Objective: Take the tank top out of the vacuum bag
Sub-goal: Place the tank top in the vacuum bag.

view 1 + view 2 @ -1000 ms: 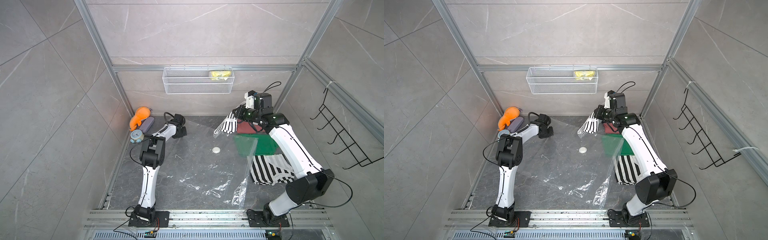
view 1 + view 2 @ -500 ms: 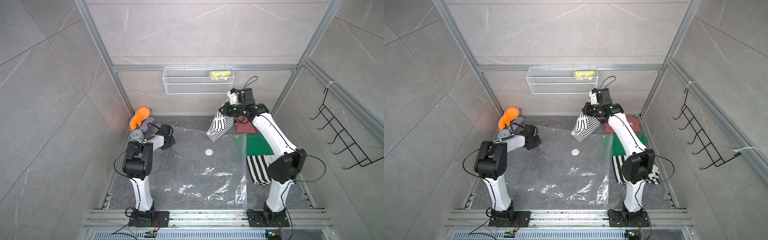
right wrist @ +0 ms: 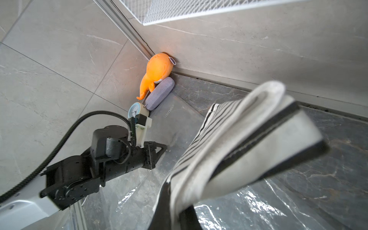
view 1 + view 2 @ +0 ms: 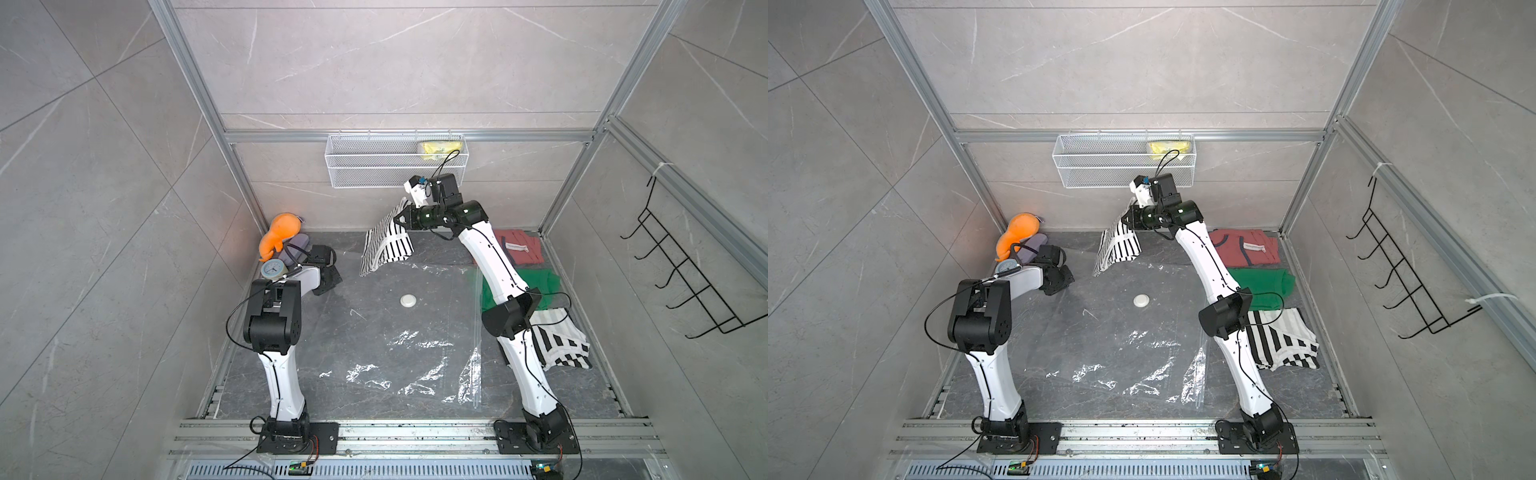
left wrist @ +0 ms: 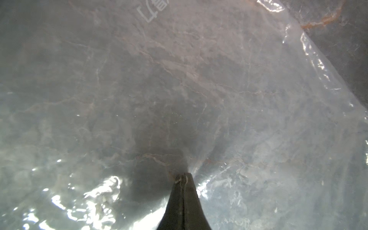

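Right gripper [image 4: 400,219] fingers are clamped on the striped tank top [image 4: 386,245], which hangs in the air above the far edge of the bag [image 4: 395,336]. Left gripper [image 5: 182,176] fingers are pressed together, pinching the bag's film at its far left corner, near the orange toy [image 4: 279,237]. The bag lies flat mid-floor, white valve [image 4: 408,300] up

Tank top [image 4: 386,245] hangs over vacuum bag [image 4: 395,345]; garments [image 4: 548,286] lie right.
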